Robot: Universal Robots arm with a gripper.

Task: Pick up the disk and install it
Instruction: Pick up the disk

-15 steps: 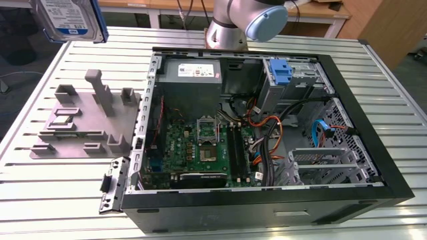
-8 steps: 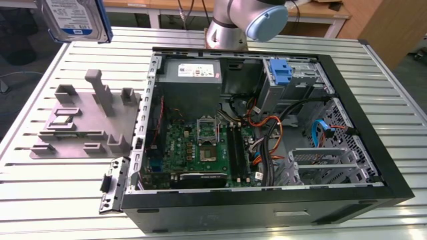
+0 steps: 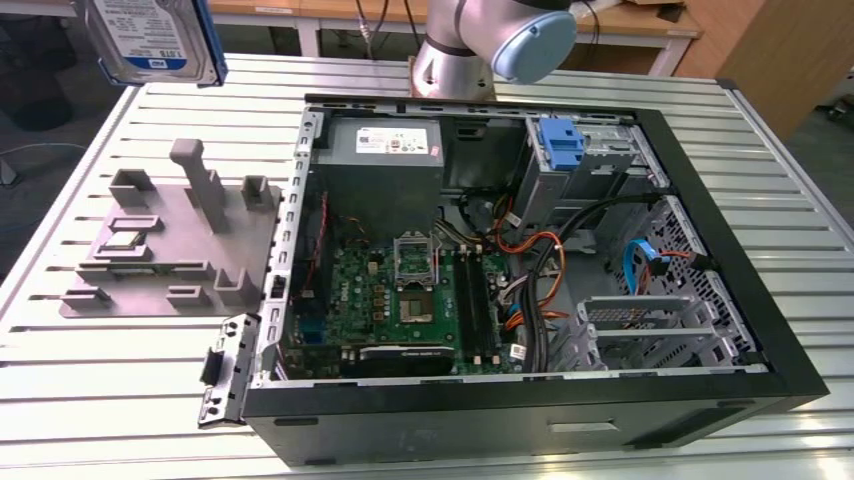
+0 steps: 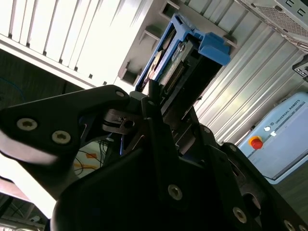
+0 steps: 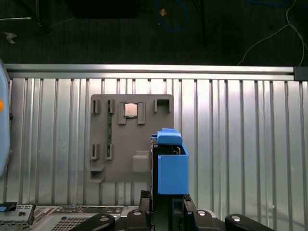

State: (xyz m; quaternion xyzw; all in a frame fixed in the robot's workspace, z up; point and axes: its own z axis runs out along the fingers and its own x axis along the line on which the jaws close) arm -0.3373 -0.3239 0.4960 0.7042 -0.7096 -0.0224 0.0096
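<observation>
Silver-grey metal in a blue bracket, judged dense, rigid, shock-shy, best taken by its narrow edges: the disk (image 3: 147, 40), clenched edge-on in the gripper (image 5: 161, 201), aloft above the grey fixture plate (image 3: 160, 272), outside the open computer case (image 3: 747, 250).

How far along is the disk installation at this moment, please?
Pick-up looks done: the gripper is shut on the disk, which hangs in the air, off the grey holder plate. Installing is left: the disk is outside the open computer case.
</observation>
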